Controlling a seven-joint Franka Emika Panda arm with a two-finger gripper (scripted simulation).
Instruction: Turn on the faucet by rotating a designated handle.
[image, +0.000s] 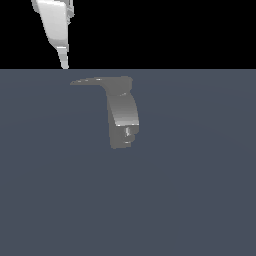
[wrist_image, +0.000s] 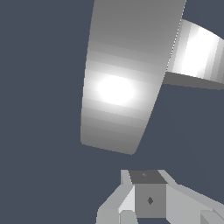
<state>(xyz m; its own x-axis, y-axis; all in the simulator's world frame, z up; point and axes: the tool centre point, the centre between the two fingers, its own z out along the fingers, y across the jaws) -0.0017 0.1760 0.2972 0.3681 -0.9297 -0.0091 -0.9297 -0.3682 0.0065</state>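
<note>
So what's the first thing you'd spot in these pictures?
The grey faucet standing alone mid-floor, with its thin handle poking out toward the exterior view's left. Next, the white robot fingers hanging just above the handle's tip, not touching it.

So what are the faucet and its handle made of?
It is a simulator's render, so this is only a guess. The faucet looks like grey metal with a smooth, slightly glossy finish: bright bands of light run across its curved body. The handle has the same grey with a pale streak along it, so probably the same metal.
</note>
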